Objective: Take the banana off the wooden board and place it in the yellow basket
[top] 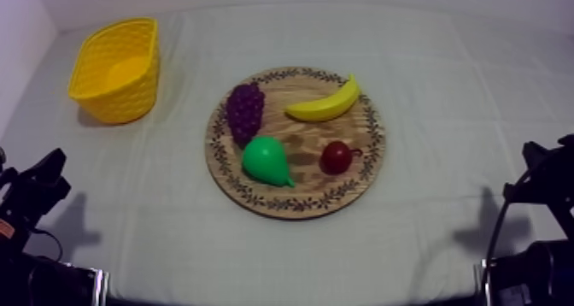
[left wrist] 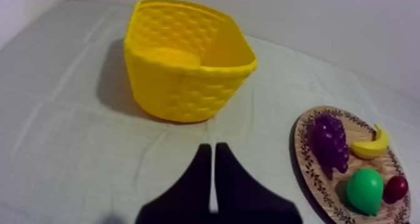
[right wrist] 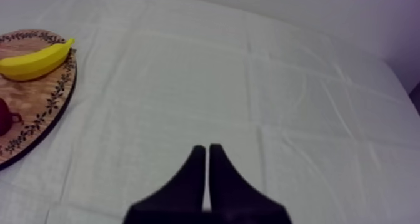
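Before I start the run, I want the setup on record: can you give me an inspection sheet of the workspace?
Surface: grey-white cloth, creased.
Job's things: banana on the board; basket at far left, upright, empty.
Clutter: grapes, pear, small red fruit, all on the board.
Grippers: left gripper and right gripper shut on nothing, over bare cloth.
Cables: nothing seen on the cloth.
Surroundings: pale wall behind.

Overhead cam, low wrist cams (board [top: 301,194] common)
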Robot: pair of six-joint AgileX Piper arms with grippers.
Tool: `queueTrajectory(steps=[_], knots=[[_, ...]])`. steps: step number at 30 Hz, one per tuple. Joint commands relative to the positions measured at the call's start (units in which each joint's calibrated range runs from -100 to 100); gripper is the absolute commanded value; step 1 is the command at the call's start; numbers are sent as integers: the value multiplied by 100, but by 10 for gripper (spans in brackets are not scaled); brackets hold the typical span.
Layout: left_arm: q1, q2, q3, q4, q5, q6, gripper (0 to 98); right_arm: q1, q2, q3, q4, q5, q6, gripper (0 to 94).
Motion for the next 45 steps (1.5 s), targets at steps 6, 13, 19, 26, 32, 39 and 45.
queueTrajectory(steps=[6, 13, 19, 26, 32, 39, 45], knots=[[2, 0, 2, 0, -3, -1, 2, 0, -2, -3, 1, 2, 0, 3], [45, 0, 2, 0, -3, 281, 2, 0, -2, -3, 1, 2, 0, 3], [107, 0, 2, 0, -278, 346, 2, 0, -2, -3, 1, 2, 0, 3], [335, 332, -197, 3, -690, 13, 2, 0, -2, -3, 1, 2, 0, 3], [660, 1198, -718, 1, -1268, -233, 2, 0, -2, -3, 1, 2, 0, 3], [1096, 2297, -1668, -15, -1571, -623, 2, 0, -2, -3, 1, 2, 0, 3], [1527, 3222, -2406, -474, -1639, -422, 2, 0, -2, -3, 1, 2, 3, 3]])
